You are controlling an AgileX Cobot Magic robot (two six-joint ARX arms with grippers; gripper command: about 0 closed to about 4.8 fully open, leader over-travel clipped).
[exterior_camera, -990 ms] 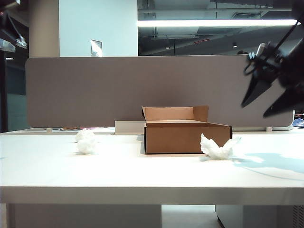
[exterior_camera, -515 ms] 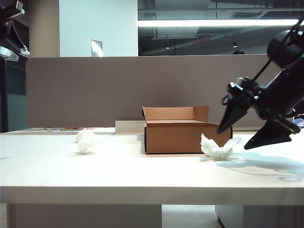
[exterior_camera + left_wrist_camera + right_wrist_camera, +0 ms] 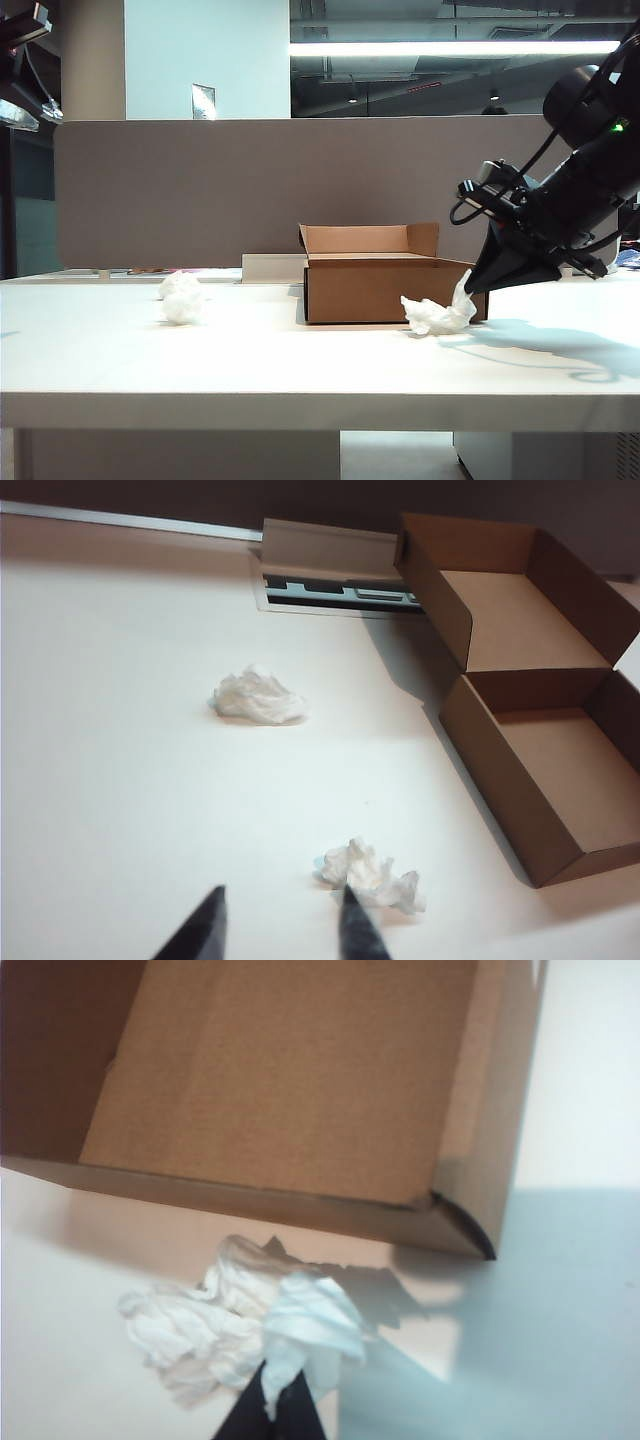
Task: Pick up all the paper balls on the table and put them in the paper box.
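Exterior view, front to back. The table is spreading its white top across the foreground. On it, near the front right corner of the paper box, a paper ball is lying with one twisted end rising into the right gripper. The right gripper is reaching down from the right side, its fingers clenched together on that end of the paper ball; in the right wrist view the dark fingertips are pinching the wad just outside the box's front wall, while the rest of the ball is resting on the table.

A second paper ball is sitting well to the left of the box, apart from it. The box is standing open at mid-table, its flaps upright at the rear.

Left wrist view. The left gripper is hovering above the table with its fingers parted and grasping nothing; one paper ball is lying just beside a fingertip, and another is lying farther off. Behind the box, the grey divider panel is closing the background.
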